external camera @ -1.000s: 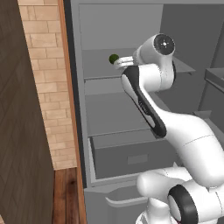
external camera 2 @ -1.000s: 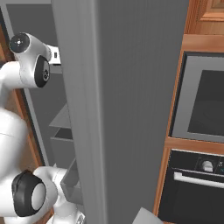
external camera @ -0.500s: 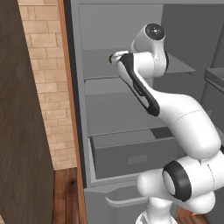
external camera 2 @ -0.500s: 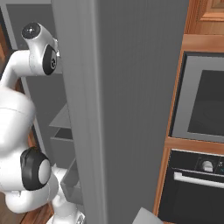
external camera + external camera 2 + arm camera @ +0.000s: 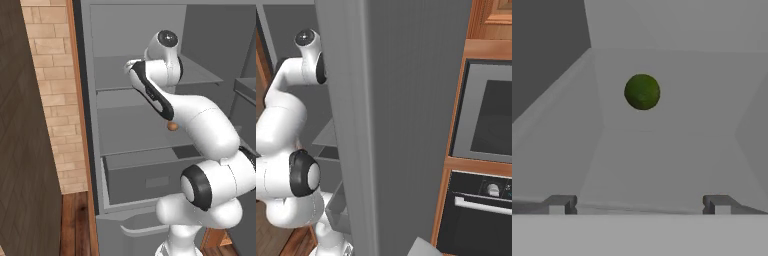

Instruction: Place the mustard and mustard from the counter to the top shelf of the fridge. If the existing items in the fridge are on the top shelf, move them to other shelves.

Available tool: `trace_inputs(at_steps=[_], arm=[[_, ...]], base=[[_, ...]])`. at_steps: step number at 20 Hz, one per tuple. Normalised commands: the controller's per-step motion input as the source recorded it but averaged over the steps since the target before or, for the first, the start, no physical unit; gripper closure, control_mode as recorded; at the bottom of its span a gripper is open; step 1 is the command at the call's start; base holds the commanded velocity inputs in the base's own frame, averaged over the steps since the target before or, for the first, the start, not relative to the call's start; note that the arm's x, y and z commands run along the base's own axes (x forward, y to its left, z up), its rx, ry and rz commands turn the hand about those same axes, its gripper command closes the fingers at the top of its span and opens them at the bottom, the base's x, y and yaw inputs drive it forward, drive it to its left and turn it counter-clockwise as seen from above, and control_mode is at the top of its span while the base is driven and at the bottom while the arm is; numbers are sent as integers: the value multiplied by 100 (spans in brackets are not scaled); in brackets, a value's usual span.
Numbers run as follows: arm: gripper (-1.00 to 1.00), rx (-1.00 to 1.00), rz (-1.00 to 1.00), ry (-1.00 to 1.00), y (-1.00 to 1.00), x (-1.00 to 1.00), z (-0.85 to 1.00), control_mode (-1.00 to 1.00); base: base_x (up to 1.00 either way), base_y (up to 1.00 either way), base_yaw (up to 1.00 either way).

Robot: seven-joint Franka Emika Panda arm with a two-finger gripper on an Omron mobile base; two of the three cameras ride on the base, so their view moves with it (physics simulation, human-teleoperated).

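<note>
Right now I have the white two-finger gripper (image 5: 639, 204) looking straight into the tall plain grey fridge (image 5: 95, 150), its dark fingertips (image 5: 561, 204) standing wide apart with nothing between them. Dead ahead, well beyond the tips, sits the small dark green ball (image 5: 642, 92), resting on what I take to be the highest flat grey shelf board (image 5: 117, 82), near the back wall. In the left base view a small orange-brown ball (image 5: 172, 126) peeps out beside the arm, on the shelf below. The two mustard bottles and the counter I cannot place from these pictures.

My worry is the ball itself: it is round and smooth, so if I push in slightly off centre, one finger could nudge it and send it rolling toward the back or a side wall. Closing early would pinch air; closing late could squeeze it out forward. The elbow is also tucked close to the shelf edges, and a careless reach might knock the orange-brown ball.

Against a second ago, the arm's upper joint has swung further left in the left base view and now covers the spot where the green ball showed then. The fingers are as wide as before.
</note>
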Motion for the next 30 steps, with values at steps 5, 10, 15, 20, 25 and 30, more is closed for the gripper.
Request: trace_inputs(at_steps=[5,10,15,20,25,30], arm=[[-100,1,0,1,0,50,-22,-100],[-100,0,0,0,0,54,-13,-100],[-100,0,0,0,0,50,-10,-100],[-100,0,-1,0,1,48,-8,-100],[-100,0,-1,0,5,44,-8,-100],[-100,1,-1,0,9,40,-11,-100]], base=[[0,0,0],[0,0,0],[0,0,0],[0,0,0],[0,0,0],[0,0,0]])
